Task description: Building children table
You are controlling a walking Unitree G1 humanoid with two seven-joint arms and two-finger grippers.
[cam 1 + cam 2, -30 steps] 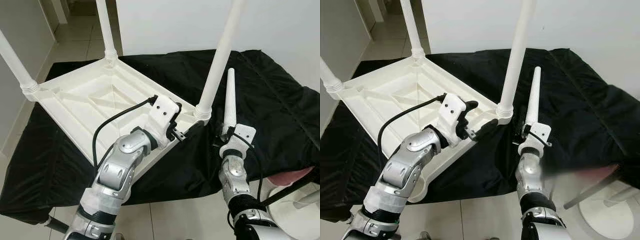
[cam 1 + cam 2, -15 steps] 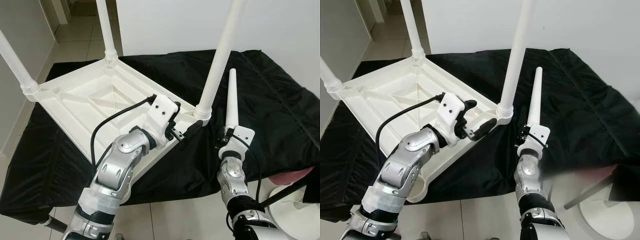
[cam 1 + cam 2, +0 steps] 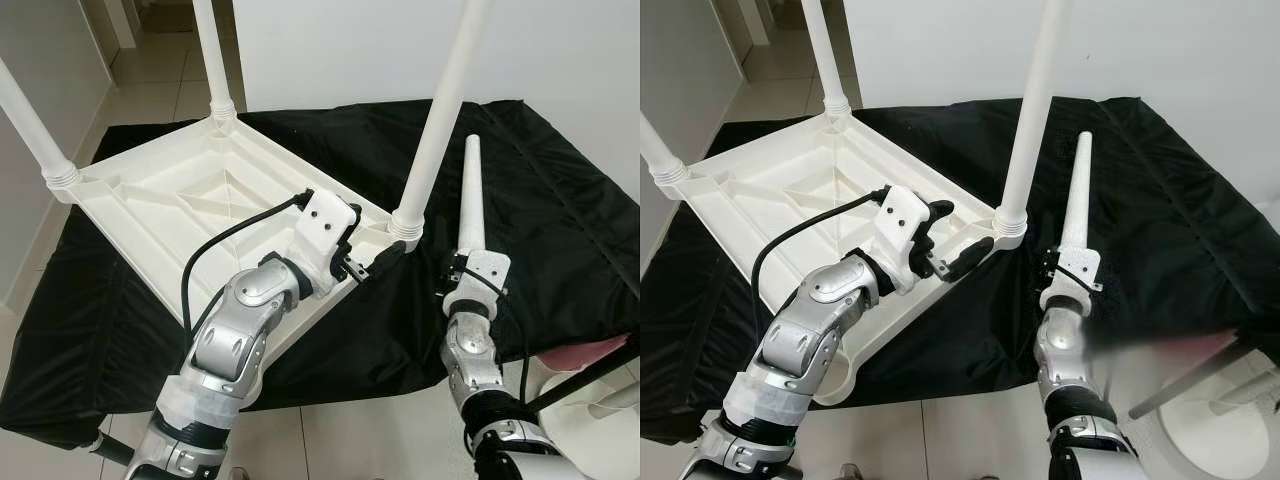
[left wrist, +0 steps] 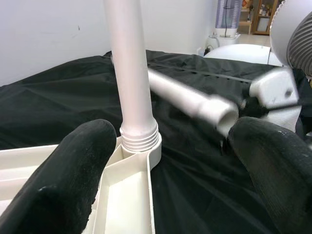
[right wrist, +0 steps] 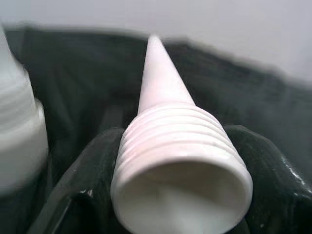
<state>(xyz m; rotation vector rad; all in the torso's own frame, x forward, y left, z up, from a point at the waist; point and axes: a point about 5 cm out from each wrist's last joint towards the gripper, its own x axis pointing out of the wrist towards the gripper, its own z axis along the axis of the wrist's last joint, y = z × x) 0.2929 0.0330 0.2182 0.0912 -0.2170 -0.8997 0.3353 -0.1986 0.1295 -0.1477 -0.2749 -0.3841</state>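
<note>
Right gripper (image 3: 461, 268) jaws are pinching a loose white tapered plastic leg (image 3: 469, 195), threaded end toward me.
Left gripper (image 3: 372, 268) jaws are spreading beside the upturned white plastic table (image 3: 180, 200).

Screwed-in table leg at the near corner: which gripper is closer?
Left. The left gripper sits at the tabletop edge beside that leg's base; the right gripper holds the loose leg farther away.

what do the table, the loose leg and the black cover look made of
Table: likely moulded plastic, white, faintly glossy, with ribs cast into its underside. Loose leg in the right gripper: same white plastic, hollow, with a moulded screw thread. Cover: thin black fabric, creased with a slight sheen.
</note>
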